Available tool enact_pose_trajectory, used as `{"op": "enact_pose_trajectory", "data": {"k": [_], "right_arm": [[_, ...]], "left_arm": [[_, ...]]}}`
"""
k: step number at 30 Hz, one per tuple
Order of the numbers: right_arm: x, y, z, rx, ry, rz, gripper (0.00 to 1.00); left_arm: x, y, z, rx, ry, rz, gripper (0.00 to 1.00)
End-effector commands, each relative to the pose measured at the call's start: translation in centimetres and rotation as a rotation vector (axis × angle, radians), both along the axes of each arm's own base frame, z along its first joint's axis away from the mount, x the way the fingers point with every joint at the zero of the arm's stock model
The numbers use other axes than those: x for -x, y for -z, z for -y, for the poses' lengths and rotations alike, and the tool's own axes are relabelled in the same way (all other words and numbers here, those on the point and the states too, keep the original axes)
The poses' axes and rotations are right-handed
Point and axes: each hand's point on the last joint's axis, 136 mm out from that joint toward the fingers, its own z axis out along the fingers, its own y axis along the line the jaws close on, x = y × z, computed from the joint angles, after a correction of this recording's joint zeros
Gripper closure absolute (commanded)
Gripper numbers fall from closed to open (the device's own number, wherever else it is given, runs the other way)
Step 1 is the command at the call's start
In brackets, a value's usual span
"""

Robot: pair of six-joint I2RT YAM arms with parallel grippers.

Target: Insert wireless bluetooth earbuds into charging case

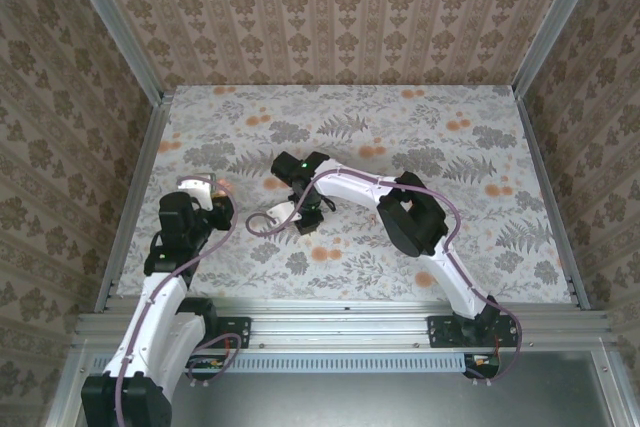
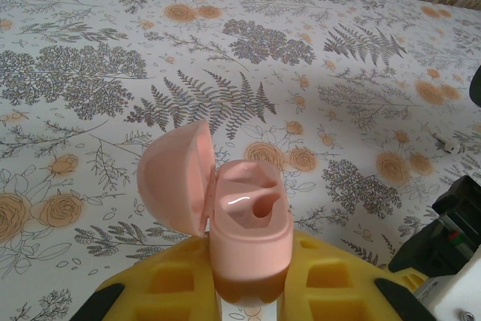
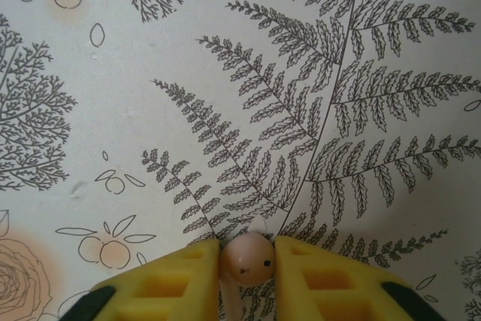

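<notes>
Earbud tight in right gripper; open charging case in left gripper.

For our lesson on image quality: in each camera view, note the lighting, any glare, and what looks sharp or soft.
Top external: even, diffuse light, shadows faint. Left wrist: a glare spot inside the open charging case, which the left gripper holds; tablecloth sharp, yellow fingers slightly soft. Right wrist: fern print crisp, the earbud between the right gripper tips slightly soft.

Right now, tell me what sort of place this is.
Probably a staged robot test booth: a floral-print tabletop, brown wallpapered walls boxing it in, and a grey aluminium rail along the near edge.
</notes>
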Motion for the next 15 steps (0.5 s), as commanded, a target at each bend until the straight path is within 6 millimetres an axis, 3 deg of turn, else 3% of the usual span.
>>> {"op": "enact_pose_trajectory", "data": {"k": [1, 9, 15], "right_arm": [[0.9, 0.9, 0.4, 0.040, -0.022, -0.047, 0.80], [0.5, 0.3, 0.5, 0.040, -0.009, -0.027, 0.86], [0.5, -2.4, -0.1, -0.084, 0.053, -0.039, 0.86]], "left_arm": [[0.0, -0.8, 0.0, 0.014, 0.003, 0.014, 0.91], [-0.1, -0.9, 0.3, 0.018, 0.019, 0.019, 0.91], [-0.2, -0.7, 1.0, 0.037, 0.056, 0.029, 0.92]]}}
